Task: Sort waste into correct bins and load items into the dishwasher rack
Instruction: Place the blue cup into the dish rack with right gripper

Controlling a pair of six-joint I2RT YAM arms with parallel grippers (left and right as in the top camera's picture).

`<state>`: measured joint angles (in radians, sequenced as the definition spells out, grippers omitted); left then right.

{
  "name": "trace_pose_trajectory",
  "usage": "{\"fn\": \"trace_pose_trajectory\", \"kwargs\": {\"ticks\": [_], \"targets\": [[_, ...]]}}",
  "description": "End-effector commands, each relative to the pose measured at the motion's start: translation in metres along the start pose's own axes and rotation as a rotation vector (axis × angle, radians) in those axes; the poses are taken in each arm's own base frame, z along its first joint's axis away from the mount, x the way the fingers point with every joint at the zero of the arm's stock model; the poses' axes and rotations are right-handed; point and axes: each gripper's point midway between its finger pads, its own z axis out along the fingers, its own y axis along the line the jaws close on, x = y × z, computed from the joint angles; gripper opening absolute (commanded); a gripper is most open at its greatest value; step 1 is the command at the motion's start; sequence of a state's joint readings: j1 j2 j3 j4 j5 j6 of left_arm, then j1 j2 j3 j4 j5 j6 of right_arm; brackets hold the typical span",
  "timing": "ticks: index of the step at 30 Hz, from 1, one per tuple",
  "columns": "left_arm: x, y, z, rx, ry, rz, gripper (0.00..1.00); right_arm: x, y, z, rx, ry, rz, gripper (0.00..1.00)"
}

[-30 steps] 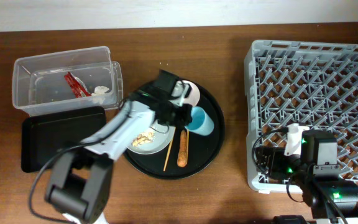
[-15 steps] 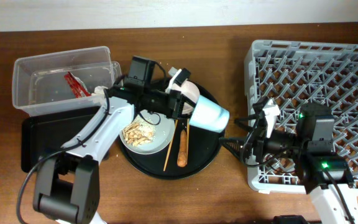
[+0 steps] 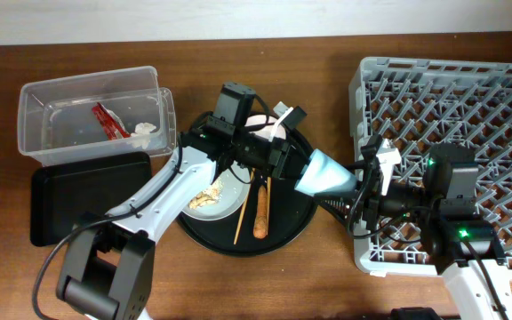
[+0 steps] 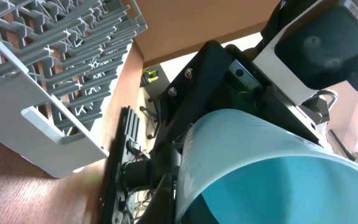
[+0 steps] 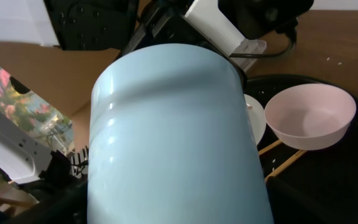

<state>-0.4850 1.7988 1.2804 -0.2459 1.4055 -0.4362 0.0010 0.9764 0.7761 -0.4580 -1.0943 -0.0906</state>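
On my feed the cup [image 3: 327,173] is light blue, its inside a deeper turquoise in the left wrist view. The rack [image 3: 452,98] is grey, a criss-cross lattice with brown showing through. The table [image 3: 327,267] is brown wood with a faint grain. I see a black round tray [image 3: 302,218], a pale grey-blue plate [image 3: 231,188] with beige scraps [image 3: 205,197], an orange stick [image 3: 260,213] and light wooden chopsticks [image 3: 240,216]. The bowl [image 5: 309,118] reads white with a pinkish tint. The tub [image 3: 34,133] is clear, with a red wrapper [image 3: 107,122] and white tissue [image 3: 143,129]; the flat tray [image 3: 69,200] is black. The left arm [image 3: 167,187] is whitish with black joints
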Motion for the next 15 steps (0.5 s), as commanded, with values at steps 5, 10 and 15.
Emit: {"fn": "trace_pose_trajectory", "kwargs": {"ticks": [5,10,15], "targets": [[-0.004,-0.007,-0.0019,-0.015,-0.014,0.017,0.0,-0.0058,0.0064,-0.0003,-0.024,-0.009,-0.029,0.72],[-0.0041,-0.0068,-0.0019,-0.016,-0.014,0.018,0.04,-0.0058,0.0064,-0.0003,-0.024,-0.009,-0.029,0.62],[-0.0059,-0.0033,-0.0022,-0.036,-0.025,0.018,0.2,-0.0058,0.0064,-0.0003,-0.024,-0.009,-0.029,0.57]]}}
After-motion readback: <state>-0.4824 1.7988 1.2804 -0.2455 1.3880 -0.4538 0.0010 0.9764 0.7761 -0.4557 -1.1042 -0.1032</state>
